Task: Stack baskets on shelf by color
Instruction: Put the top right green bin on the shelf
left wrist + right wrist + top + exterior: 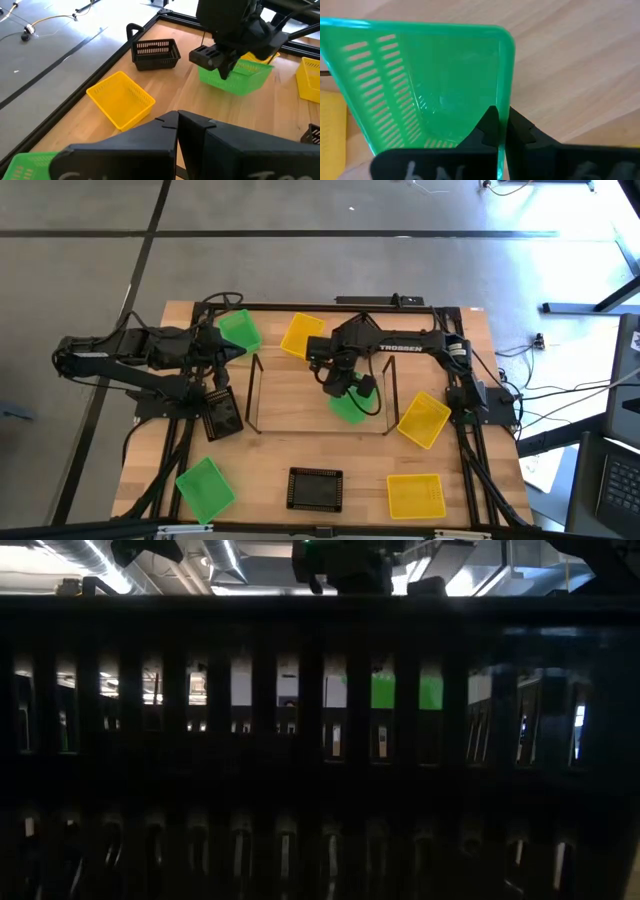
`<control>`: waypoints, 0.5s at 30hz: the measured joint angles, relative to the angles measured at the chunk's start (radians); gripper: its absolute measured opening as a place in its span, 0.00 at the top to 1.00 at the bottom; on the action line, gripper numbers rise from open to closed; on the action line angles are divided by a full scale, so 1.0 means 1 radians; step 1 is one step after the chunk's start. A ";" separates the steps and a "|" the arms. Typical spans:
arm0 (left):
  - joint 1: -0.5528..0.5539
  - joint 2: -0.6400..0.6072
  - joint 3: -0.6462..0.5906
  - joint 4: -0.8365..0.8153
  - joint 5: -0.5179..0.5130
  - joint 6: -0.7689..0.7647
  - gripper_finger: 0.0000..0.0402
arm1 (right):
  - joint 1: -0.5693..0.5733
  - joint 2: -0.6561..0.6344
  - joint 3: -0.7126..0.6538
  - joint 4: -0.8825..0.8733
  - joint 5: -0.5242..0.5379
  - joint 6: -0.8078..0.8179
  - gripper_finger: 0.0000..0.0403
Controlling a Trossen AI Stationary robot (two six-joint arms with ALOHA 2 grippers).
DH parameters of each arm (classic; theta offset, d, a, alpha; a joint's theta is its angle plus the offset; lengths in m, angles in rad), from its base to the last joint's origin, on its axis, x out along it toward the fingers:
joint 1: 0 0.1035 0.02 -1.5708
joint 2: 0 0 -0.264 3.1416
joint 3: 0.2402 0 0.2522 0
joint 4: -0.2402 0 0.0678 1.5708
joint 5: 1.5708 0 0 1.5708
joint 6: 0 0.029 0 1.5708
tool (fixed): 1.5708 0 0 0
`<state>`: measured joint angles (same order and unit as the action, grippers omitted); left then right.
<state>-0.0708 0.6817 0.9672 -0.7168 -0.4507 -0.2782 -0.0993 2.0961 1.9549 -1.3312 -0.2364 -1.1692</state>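
Note:
My right gripper (345, 387) is shut on a green basket (352, 408) over the right half of the shelf (290, 398), a light wood board with black wire frames at both ends. The left wrist view shows this basket (235, 79) under the gripper, low over the wood. My left gripper (177, 121) is shut on nothing at the table's far left, beside a second green basket (240, 330) that lies on the table. The low view is blocked by a black basket's slotted wall (300, 790). My right gripper pinches one wall of the green basket at its rim (505, 102), near a corner. One finger (489, 125) is inside the basket and one (521, 131) outside. The fingers come steeply from above. I cannot tell whether the basket's bottom touches the shelf.
A yellow basket (301, 336) lies behind the shelf, another (423, 420) to its right, and a third (415, 495) near the front edge. Black baskets (222, 416) sit at the front middle (315, 488) and left of the shelf. A green basket (205, 486) is at the front left.

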 joint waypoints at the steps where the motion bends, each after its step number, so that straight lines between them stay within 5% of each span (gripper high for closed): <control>1: 0.000 0.000 0.000 0.000 0.000 0.000 1.00 | 0.001 0.000 0.000 0.007 0.000 0.019 0.99; 15: 0.000 0.000 0.000 -0.001 0.000 0.000 1.00 | 0.006 0.001 0.000 0.056 0.000 0.135 0.90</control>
<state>-0.0704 0.6815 0.9672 -0.7174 -0.4507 -0.2779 -0.0937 2.0972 1.9549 -1.2751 -0.2365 -1.0347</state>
